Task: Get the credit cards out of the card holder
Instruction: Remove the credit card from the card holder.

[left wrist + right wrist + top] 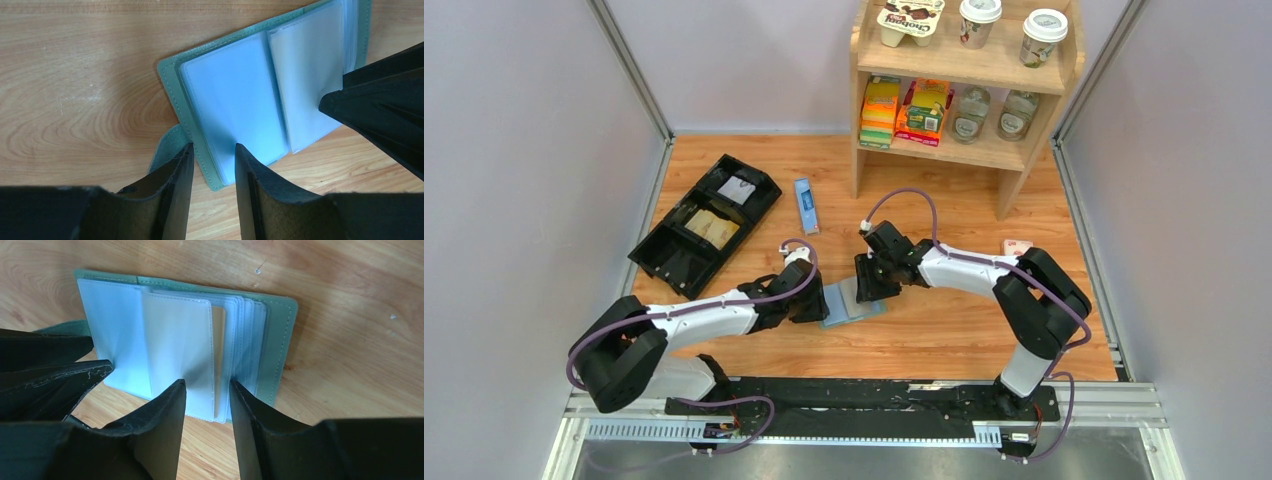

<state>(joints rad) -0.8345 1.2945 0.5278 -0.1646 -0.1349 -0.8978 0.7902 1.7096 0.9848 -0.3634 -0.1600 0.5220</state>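
Right gripper [207,385] half open at the card holder [849,308], clamping nothing I can see.
I have the holder lying open and flat between both arms. One credit card [218,360] edge shows straight ahead of the right jaws, its long axis pointing at them. Left gripper [214,150], jaws apart, sits at the opposite edge.

Bright, even, diffuse light from overhead; faint short shadows on the table [944,345]. Soft whitish sheen on the card holder [240,95] pocket pages. Overhead view sharp, colours true; wrist views bright, slightly blurred in near foreground, mildly stretched toward edges.
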